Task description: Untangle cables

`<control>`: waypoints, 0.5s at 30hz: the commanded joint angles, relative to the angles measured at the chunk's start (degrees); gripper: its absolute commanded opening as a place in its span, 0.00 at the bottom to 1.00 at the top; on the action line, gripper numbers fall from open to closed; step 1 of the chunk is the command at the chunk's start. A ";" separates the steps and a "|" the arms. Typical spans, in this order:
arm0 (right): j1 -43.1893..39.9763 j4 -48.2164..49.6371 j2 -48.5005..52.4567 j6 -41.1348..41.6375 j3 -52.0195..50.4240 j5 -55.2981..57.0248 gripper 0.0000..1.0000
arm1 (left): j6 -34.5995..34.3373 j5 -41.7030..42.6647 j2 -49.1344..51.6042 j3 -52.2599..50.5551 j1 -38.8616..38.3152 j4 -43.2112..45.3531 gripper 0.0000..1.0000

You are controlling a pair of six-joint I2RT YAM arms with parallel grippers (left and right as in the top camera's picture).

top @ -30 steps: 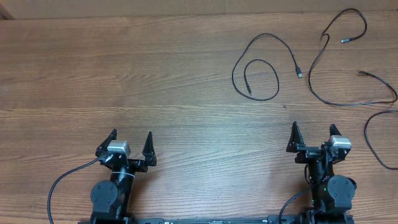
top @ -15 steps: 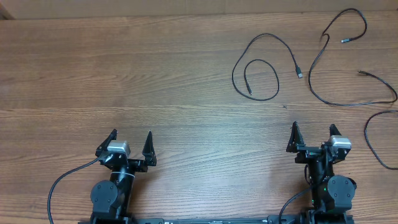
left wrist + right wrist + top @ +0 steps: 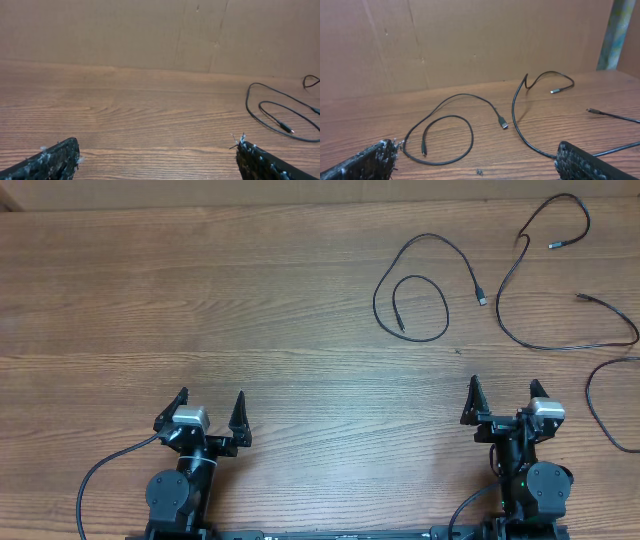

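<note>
Both arms sat folded low at the near side, one at the left and one at the right, well apart. The left gripper [image 3: 211, 396] pointed toward the far side, jaws spread wide with nothing between them. The right gripper [image 3: 505, 385] stood the same way, wide and empty. In the left wrist view its dark fingertips [image 3: 56, 160] showed only at the bottom corners.
</note>
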 commanded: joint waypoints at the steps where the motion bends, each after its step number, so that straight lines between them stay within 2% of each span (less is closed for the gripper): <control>1: -0.20 0.37 -0.61 -0.22 -0.61 -0.26 1.00 | 0.90 -0.76 -0.13 -0.42 -0.15 0.04 1.00; 15: -0.20 0.37 -0.61 -0.22 -0.61 -0.26 1.00 | 0.90 -0.74 -0.13 -0.42 -0.15 0.04 0.99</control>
